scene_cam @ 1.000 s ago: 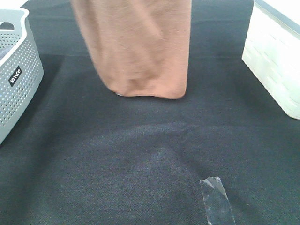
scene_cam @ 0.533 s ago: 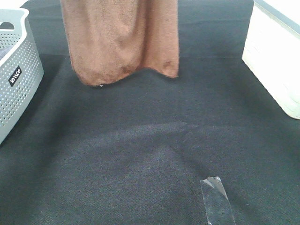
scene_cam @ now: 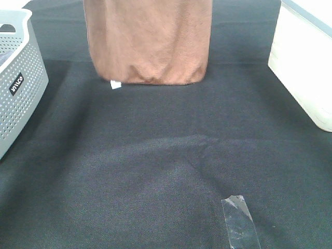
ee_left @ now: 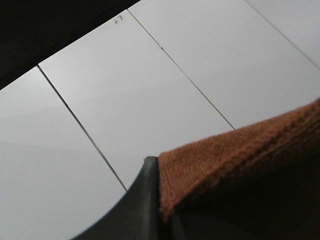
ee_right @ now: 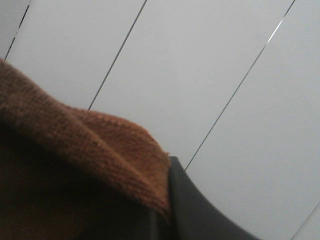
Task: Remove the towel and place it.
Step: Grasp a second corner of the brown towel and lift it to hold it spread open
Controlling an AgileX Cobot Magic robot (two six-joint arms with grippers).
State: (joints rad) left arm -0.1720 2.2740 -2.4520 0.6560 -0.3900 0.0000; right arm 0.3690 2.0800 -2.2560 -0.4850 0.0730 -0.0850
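Compared with a second ago, the towel hangs with its hem higher, and since the half-second picture it has swung toward the right arm's side. Its white tag now shows at the lower corner. The left gripper and right gripper (both beyond the high view's top edge) are each clamped on the towel's upper edge. The towel drops below them, long axis vertical, hem down toward the cloth.
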